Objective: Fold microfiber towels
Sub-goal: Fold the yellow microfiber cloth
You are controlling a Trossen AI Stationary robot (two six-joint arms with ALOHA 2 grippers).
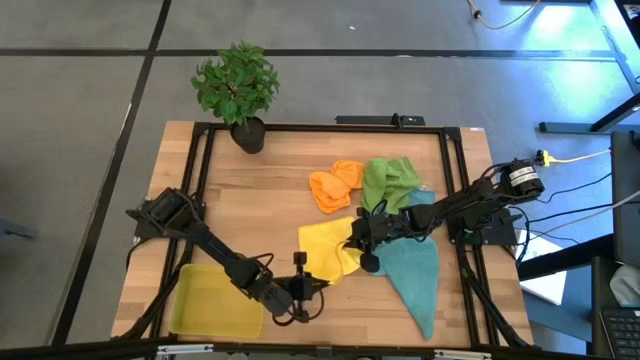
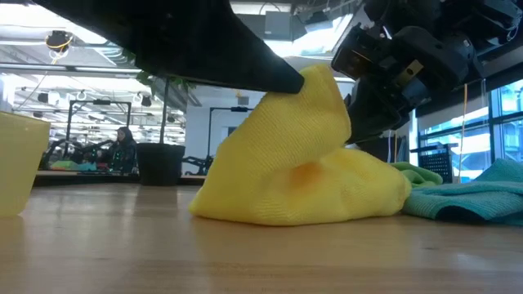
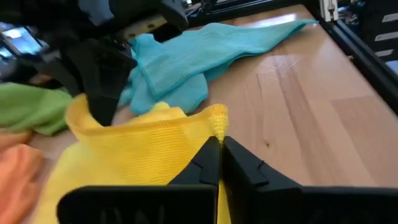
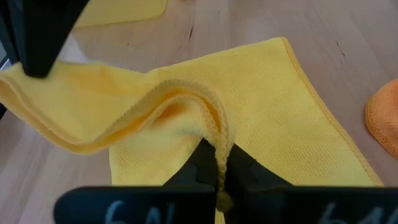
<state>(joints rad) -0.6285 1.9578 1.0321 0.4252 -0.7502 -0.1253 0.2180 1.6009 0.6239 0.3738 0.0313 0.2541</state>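
Note:
The yellow towel (image 1: 325, 250) lies on the table's middle, with its near-right part raised into a peak (image 2: 315, 90). My left gripper (image 1: 320, 282) is shut on it at its near side. My right gripper (image 1: 357, 240) is shut on it at its right side. A teal-blue towel (image 1: 415, 270) lies spread to the right, partly under my right arm. The green towel (image 1: 390, 180) and the orange towel (image 1: 335, 186) lie bunched behind the yellow one. A second teal-blue towel does not show apart from the first. My left gripper pinches the yellow towel's hemmed corner (image 3: 217, 121) between its two fingers, coming nearly level from the table's near left. The corner is lifted off the table; the cloth sags from it to the other held point, and the rest lies on the table (image 2: 270, 204). My right gripper pinches a folded-over bunch of the yellow towel's hemmed edge (image 4: 216, 140) between its two fingers, several layers together, coming from the table's right. That edge is raised; the cloth runs slack in a ridge to the left gripper's corner (image 4: 18, 81), the rest flat on the wood.
A rigid yellow tray (image 1: 215, 300) stands at the near left, beside my left arm. A potted plant (image 1: 240, 90) stands at the far left edge. A black frame (image 1: 330, 127) runs round the table. Bare wood lies at the near middle (image 1: 350, 310).

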